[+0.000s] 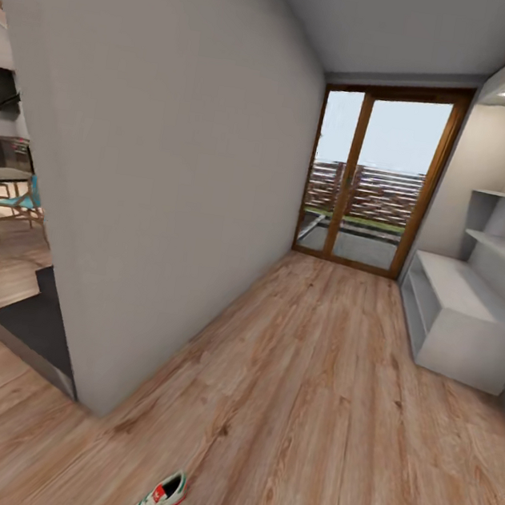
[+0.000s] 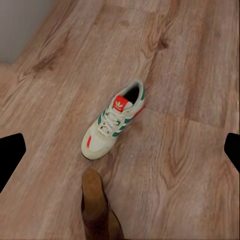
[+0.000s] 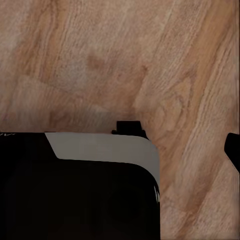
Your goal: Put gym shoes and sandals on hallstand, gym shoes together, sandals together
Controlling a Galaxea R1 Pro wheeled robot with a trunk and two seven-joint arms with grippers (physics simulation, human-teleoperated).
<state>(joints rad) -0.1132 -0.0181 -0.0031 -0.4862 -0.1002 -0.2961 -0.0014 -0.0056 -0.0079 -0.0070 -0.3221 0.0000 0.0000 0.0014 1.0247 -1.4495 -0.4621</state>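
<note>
Left wrist view: white lace-up sneaker with green stripes lies on the wood-grain plank floor ahead of my left jaws, which stand wide apart and empty; a brown leather sandal sits nearer. Right jaws: state undeterminable. I should descend straddling the sneaker's midsection. Open floor surrounds it; the pale grey hallstand stands well apart.

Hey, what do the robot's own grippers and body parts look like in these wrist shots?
Little shows. In the left wrist view, the left gripper's fingertips are flat black wedges at the picture's two side edges, with no markings or cables visible. In the right wrist view, one black fingertip pokes in at the edge, beside a large black robot part topped by a pale grey rounded panel.
</note>
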